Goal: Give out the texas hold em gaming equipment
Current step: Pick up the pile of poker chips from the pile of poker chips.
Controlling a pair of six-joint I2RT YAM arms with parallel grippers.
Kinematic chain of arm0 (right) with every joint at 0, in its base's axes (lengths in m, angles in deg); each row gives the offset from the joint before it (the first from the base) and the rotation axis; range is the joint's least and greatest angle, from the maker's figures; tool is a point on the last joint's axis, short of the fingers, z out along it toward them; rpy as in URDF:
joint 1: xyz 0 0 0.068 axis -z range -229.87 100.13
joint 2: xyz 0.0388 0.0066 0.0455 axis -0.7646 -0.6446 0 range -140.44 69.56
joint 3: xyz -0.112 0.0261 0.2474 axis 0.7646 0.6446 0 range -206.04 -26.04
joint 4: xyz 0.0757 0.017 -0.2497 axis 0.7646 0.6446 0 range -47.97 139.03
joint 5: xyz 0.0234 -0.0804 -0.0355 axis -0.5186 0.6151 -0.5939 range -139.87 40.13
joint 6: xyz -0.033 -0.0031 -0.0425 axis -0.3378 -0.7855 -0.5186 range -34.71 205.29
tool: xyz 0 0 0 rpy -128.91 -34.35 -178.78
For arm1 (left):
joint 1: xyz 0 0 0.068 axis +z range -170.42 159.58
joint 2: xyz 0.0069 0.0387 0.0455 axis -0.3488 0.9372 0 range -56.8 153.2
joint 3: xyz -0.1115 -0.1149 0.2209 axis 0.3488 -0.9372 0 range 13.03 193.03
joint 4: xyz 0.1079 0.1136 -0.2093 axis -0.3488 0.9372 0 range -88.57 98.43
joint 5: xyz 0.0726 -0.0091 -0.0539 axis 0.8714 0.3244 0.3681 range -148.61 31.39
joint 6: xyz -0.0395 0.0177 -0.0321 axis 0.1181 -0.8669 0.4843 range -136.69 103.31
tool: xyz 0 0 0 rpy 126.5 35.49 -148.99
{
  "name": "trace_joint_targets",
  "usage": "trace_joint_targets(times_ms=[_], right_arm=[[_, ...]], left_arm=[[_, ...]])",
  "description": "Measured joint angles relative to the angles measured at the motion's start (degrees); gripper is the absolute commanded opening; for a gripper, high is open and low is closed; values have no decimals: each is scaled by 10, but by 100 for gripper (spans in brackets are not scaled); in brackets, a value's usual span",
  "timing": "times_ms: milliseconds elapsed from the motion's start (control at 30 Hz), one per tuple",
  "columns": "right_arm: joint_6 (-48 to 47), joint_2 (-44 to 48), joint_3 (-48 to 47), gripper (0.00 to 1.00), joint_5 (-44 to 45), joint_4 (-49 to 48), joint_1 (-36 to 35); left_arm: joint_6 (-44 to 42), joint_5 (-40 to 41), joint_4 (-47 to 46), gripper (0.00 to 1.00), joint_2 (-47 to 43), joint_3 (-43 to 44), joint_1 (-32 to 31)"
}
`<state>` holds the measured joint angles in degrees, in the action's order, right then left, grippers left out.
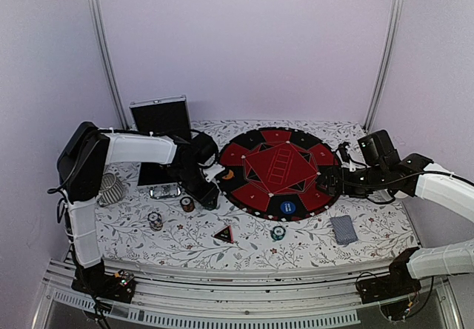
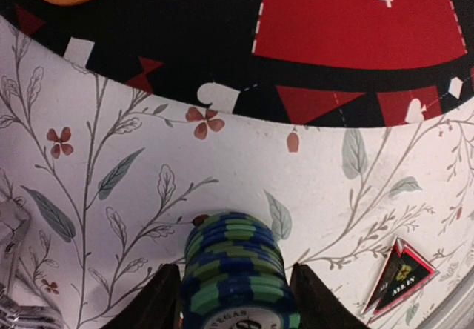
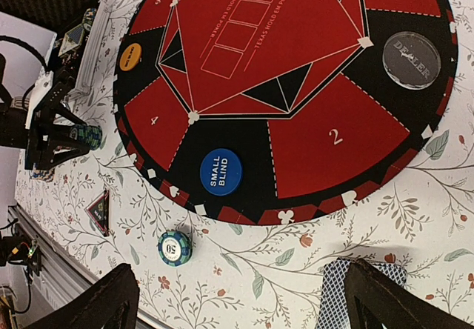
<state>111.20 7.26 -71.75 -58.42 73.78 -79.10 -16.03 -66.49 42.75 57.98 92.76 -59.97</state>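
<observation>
My left gripper point(image 1: 206, 195) is shut on a stack of teal striped chips point(image 2: 237, 273) just off the left edge of the round red-and-black mat point(image 1: 278, 167); the right wrist view also shows this stack point(image 3: 87, 134). My right gripper point(image 1: 331, 181) is open and empty above the mat's right side, its dark fingers point(image 3: 111, 299) wide apart. An orange button point(image 1: 229, 174), a blue button point(image 1: 287, 207) and a clear-black dealer button point(image 3: 411, 59) lie on the mat. Another teal stack point(image 1: 278, 233), the red-black triangle point(image 1: 224, 233) and the grey-blue cards point(image 1: 344, 229) lie on the cloth in front.
A brown chip stack point(image 1: 187, 204) and a reddish one point(image 1: 155, 221) stand left of the left gripper. The silver-edged black case point(image 1: 160, 118) stands open at the back left. A ribbed metal piece point(image 1: 111, 189) sits by the left arm. The floral cloth point(image 1: 311, 247) ends at the front rail.
</observation>
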Motion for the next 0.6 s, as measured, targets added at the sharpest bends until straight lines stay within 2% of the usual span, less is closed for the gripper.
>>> trace_joint_targets(times_ms=[67,233,333,433,600], right_arm=[[0,0,0,99,0,0,0],[0,0,0,99,0,0,0],[0,0,0,99,0,0,0],[0,0,0,99,0,0,0],[0,0,0,99,1,0,0]], left_arm=[[0,0,0,45,0,0,0],[-3,-3,-1,17,-1,0,-1],[-2,-2,1,11,-4,0,-2],[-2,-2,4,0,-15,2,-2],[-2,0,14,0,-19,24,-2]])
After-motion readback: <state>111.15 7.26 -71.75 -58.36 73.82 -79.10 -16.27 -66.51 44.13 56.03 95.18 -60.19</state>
